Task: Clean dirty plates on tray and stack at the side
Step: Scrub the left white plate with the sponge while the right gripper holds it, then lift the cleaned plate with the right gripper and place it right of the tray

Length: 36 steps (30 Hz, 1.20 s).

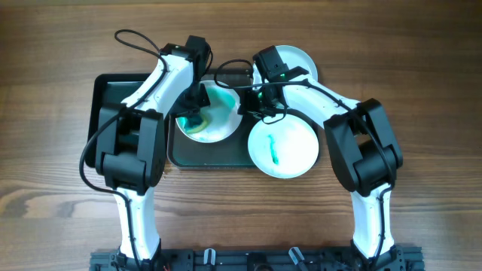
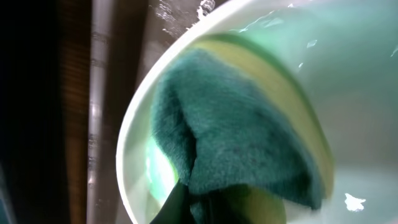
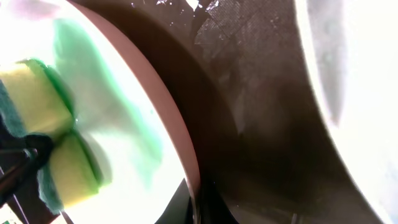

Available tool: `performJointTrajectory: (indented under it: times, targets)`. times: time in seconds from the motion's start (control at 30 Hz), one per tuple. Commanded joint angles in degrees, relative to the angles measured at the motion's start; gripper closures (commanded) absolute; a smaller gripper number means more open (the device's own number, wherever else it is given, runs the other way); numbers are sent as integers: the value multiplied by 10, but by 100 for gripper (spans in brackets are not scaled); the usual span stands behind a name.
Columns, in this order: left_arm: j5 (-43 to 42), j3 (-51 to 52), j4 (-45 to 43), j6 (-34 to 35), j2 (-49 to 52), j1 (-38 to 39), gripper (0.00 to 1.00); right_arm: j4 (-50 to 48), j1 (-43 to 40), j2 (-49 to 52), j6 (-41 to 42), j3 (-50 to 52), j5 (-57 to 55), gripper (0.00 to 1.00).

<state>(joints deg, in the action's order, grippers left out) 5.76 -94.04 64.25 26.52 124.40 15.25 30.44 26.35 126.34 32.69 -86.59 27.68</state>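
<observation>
The left hand [image 1: 197,111] is pinching a yellow-green sponge [image 2: 236,143], scrubbing the smeared round white plate [image 1: 224,114] on the dark grey-green rectangular tray [image 1: 211,156] near the surface's middle. The right hand [image 1: 244,103], closed on its rim, is steadying it.

A wooden table [image 1: 45,188] carries the grey-green tray [image 1: 211,159], with a black tray [image 1: 105,90] just beside it.

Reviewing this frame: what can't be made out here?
Overhead: the right arm covers the jaws of the right gripper; its grip on the middle plate is unclear.
Overhead: the same arm hides the centre of the far plate; smeared or clean, unknown.
Left wrist: the sponge covers the middle plate; any smear beneath is unseen.
</observation>
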Motion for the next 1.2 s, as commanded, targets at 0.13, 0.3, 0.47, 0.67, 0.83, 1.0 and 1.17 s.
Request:
performJointTrajectory:
  times: [0.13, 0.3, 0.47, 0.67, 0.83, 1.0, 1.17]
  targets:
    - [-386, 11, -90, -241, 11, -4, 96, 1, -4, 12, -6, 6, 3, 95]
    - [-14, 11, -144, -110, 11, -4, 96, 0, -4, 12, -6, 6, 3, 96]
    - [73, -3, -75, -61, -15, -4, 96, 2, -4, 12, 4, 6, -10, 96]
    - [-105, -57, 26, -100, -86, -28, 96, 2, -4, 12, 3, 6, -10, 96]
    - [-151, -98, 72, -100, -143, -107, 96, 43, 10, -33, -15, -17, -112, 96]
    - [-151, -98, 66, -100, -147, -125, 96, 83, 78, -159, -42, -19, -375, 96]
    - [-151, -98, 63, -100, -147, -125, 96, 121, 180, -236, -58, -19, -675, 96]
